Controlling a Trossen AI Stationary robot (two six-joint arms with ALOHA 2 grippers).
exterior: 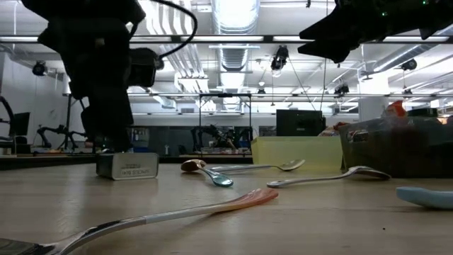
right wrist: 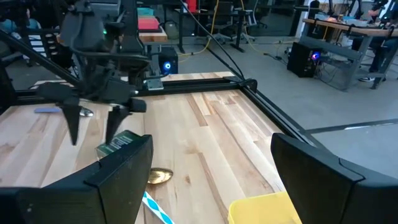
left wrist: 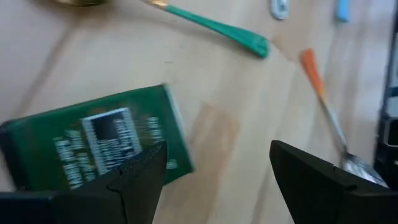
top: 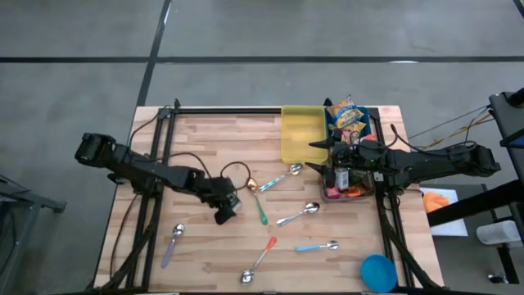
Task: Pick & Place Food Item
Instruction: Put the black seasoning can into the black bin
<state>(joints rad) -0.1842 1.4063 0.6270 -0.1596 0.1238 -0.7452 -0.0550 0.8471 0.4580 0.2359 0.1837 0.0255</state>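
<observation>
Left gripper [top: 228, 211] is hovering low over the middle of the wooden counter [top: 205, 139], jaws standing apart with nothing between them. The green food tin [left wrist: 99, 146] is lying flat on the counter right under it; in the left wrist view the tin is sitting just ahead of the fingers [left wrist: 134, 180], not gripped. Low view is showing the same tin [exterior: 127, 165] resting on the counter below the dark arm.

Right gripper [top: 323, 147] is hanging above the right side of the counter, at the edge of the dark bin [top: 370, 123], jaws apart and holding nothing. The right wrist view is looking across the counter at the left gripper [right wrist: 93, 127] and the tin [right wrist: 118, 144] below it.

A snack bag [top: 347, 115] is sitting in the far end of the bin. A yellow tray [top: 301, 135] is lying just beside the bin, on its left. Spoons are lying scattered over the counter: a green-handled one [top: 260, 209] near the tin, an orange-handled one [top: 264, 256], a light-blue-handled one [top: 315, 246], a purple-handled one [top: 173, 243] well to the left, a blue-and-white-handled one, and a plain metal one [top: 299, 215]. A blue bowl [top: 378, 272] is sitting at the near right corner.
</observation>
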